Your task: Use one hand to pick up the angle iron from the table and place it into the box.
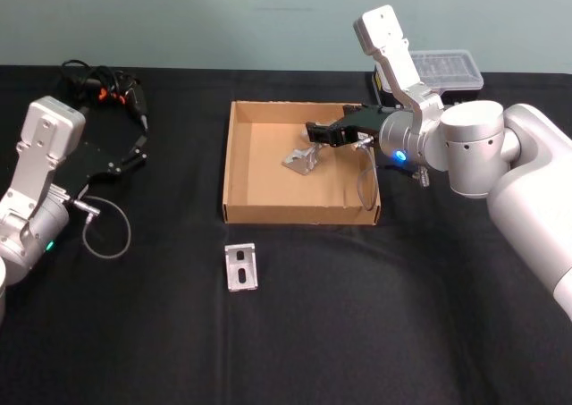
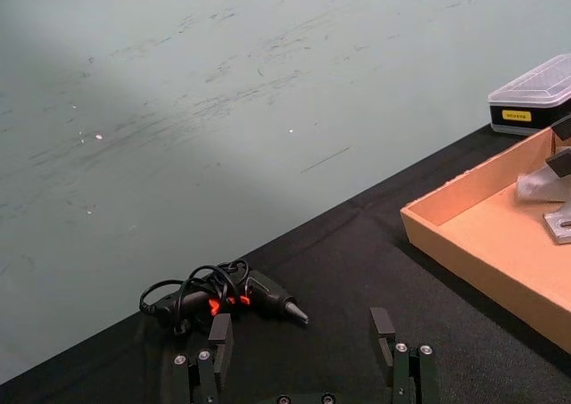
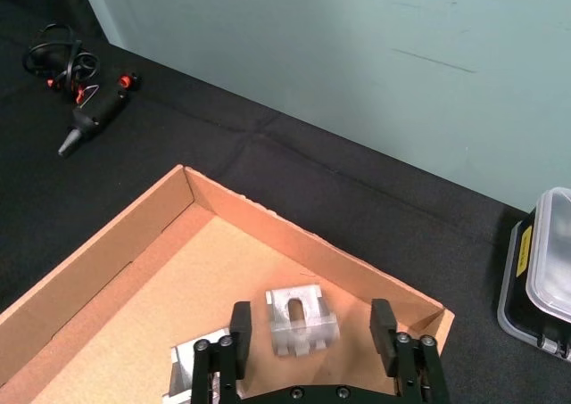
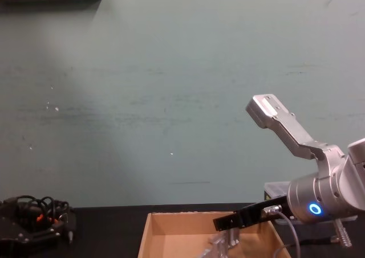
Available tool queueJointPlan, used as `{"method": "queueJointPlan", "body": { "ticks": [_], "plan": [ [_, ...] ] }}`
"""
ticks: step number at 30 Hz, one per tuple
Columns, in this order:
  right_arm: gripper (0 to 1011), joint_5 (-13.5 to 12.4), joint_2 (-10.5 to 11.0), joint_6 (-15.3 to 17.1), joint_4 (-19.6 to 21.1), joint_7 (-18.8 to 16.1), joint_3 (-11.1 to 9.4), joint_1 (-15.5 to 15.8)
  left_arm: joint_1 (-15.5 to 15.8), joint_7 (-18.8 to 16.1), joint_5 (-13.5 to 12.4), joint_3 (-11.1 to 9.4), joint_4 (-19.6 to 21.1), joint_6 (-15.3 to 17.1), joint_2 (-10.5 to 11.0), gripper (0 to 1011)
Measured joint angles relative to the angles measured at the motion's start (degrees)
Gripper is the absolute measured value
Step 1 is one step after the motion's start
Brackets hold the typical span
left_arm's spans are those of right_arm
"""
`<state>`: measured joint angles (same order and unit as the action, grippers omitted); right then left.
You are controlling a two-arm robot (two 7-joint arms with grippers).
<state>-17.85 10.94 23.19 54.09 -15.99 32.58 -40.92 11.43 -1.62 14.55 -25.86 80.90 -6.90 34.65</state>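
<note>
One flat silver angle iron [image 1: 240, 266] lies on the black table [image 1: 357, 316] just in front of the tan cardboard box [image 1: 241, 168]. Two more silver pieces rest on the box floor: one angle iron [image 3: 302, 319] directly below my right gripper [image 3: 312, 333] and another [image 3: 183, 368] partly hidden behind a finger. The right gripper [image 1: 322, 135] hovers over the box's back right part, open, with nothing between its fingers. In the chest view it [image 4: 225, 221] reaches in above the box [image 4: 171, 235]. My left gripper [image 2: 302, 337] is parked at the far left, open.
A black glue gun with coiled cable [image 2: 241, 297] lies at the back left of the table [image 1: 112, 92]. A black case with a clear lid [image 1: 447, 70] stands behind the box's right corner. A grey cable loop [image 1: 107, 231] lies by the left arm.
</note>
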Motion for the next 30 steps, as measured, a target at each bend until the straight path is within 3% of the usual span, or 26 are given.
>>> {"method": "queueJointPlan", "body": {
  "ticks": [5,8,14,17,24,30],
  "plan": [
    [964,0.0,0.0,0.0,0.0,0.0,0.0,0.0,0.0,0.0,0.0,0.0,0.0,0.0,0.0,1000],
    [1000,0.0,0.0,0.0,0.1,0.1,0.0,0.0,0.0,0.0,0.0,0.0,0.0,0.0,0.0,1000],
    [1000,-0.1,0.1,-0.1,0.1,0.1,0.1,0.1,0.0,0.0,0.0,0.0,0.0,0.0,0.0,1000],
    [1000,0.3,0.5,-1.7,2.0,-0.4,-0.2,1.1,0.0,0.0,0.0,0.0,0.0,0.0,0.0,1000],
    [1000,-0.2,1.4,-5.0,7.2,-3.7,-1.6,3.3,0.0,0.0,0.0,0.0,0.0,0.0,0.0,1000],
    [1000,-2.6,3.4,-6.1,13.5,-11.0,-2.3,5.4,0.0,0.0,0.0,0.0,0.0,0.0,0.0,1000]
  ]
}}
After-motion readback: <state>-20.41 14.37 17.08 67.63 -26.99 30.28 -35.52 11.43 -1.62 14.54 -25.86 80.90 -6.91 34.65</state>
